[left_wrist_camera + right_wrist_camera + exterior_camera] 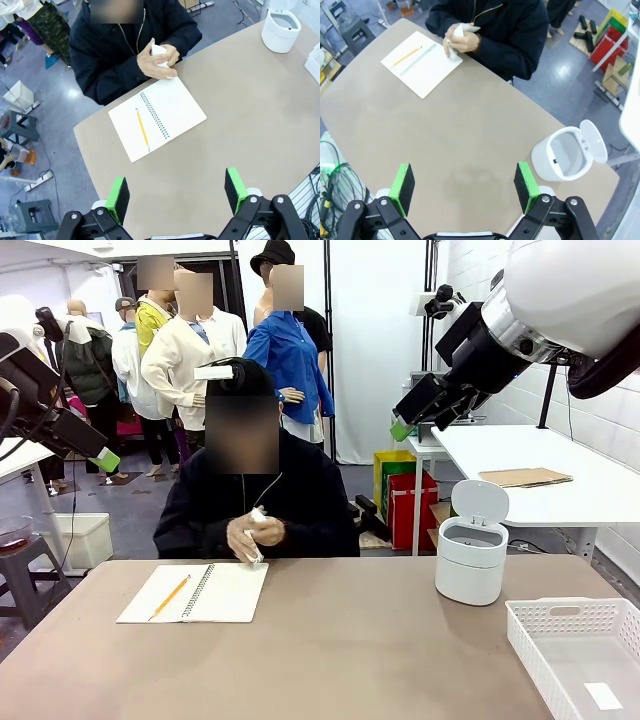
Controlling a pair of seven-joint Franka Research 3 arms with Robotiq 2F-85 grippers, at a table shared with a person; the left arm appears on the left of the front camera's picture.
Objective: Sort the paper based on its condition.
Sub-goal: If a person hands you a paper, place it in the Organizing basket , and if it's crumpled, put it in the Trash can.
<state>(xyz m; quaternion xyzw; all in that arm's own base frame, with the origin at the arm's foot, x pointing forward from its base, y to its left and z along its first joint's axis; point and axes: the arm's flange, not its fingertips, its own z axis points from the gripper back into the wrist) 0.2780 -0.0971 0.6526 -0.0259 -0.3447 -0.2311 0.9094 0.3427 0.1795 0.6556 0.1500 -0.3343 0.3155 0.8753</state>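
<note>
The person at the far side holds the white paper (257, 521) in both hands and crumples it above the table's far edge; it also shows as paper (159, 54) and paper (465, 29). My left gripper (176, 194) hangs open high over the table's near left, nothing between its green pads. High above the table's right part, my right gripper (464, 186) is open and holds nothing. In the front view the left gripper (103, 459) and the right gripper (402, 427) are raised at either side, far from the paper.
A white spiral notebook (196, 592) with a yellow pencil (171, 596) on it lies at the far left. A small white bin (471, 548) with its lid up stands at the right. A white basket (580, 650) holding a flat sheet sits at the near right corner.
</note>
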